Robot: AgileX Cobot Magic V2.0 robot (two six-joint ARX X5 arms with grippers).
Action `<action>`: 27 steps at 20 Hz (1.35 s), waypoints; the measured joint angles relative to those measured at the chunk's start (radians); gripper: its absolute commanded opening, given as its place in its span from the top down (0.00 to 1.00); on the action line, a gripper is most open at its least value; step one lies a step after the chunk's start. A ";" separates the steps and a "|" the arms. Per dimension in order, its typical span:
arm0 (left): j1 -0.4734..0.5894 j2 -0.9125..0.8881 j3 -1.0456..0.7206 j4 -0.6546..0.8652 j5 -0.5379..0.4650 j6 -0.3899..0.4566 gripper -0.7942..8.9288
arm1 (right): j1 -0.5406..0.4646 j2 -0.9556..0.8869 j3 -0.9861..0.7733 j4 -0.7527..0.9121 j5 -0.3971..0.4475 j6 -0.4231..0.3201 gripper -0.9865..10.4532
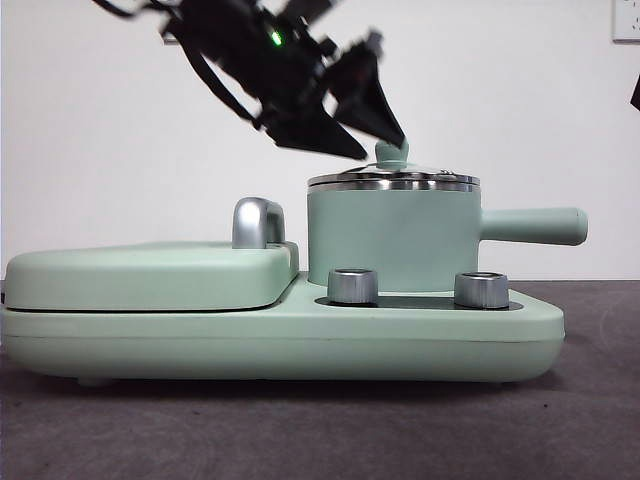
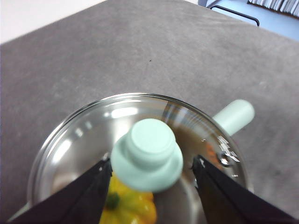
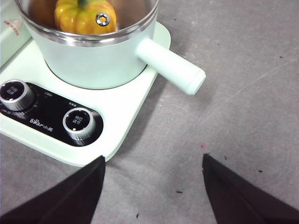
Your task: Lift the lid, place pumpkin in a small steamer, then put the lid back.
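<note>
The small steamer (image 1: 390,240) stands on the right half of the cooker base, its long handle (image 1: 530,225) pointing right. The glass lid (image 1: 393,181) rests on its steel rim. In the left wrist view the lid (image 2: 93,135) fills most of the lower half of the frame, and the yellow-orange pumpkin (image 2: 131,210) shows through the glass inside the pot. My left gripper (image 2: 152,162) is open, one jaw on each side of the mint knob (image 2: 147,154) with a gap on both sides; in the front view the left gripper (image 1: 382,148) reaches down to the knob. My right gripper (image 3: 153,157) is open over bare table, near the steamer (image 3: 93,60) with the pumpkin (image 3: 84,16) inside.
The wide mint base (image 1: 280,335) carries two silver knobs (image 1: 352,285) (image 1: 481,289) in front of the pot. Its flat hinged cover (image 1: 150,275) with a silver handle (image 1: 257,222) lies shut on the left. Grey table (image 3: 233,93) surrounds the base.
</note>
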 measured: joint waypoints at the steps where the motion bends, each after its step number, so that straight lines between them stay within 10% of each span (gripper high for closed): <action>1: 0.006 -0.035 0.000 -0.046 0.000 -0.034 0.62 | 0.000 0.000 0.000 0.000 -0.001 0.000 0.63; 9: 0.047 -0.243 -0.043 -0.409 0.000 -0.139 0.63 | 0.000 0.029 0.000 0.054 -0.154 0.000 0.63; 27: 0.135 -0.868 -0.510 -0.456 -0.151 -0.316 0.63 | 0.000 0.198 0.000 0.359 -0.329 0.000 0.63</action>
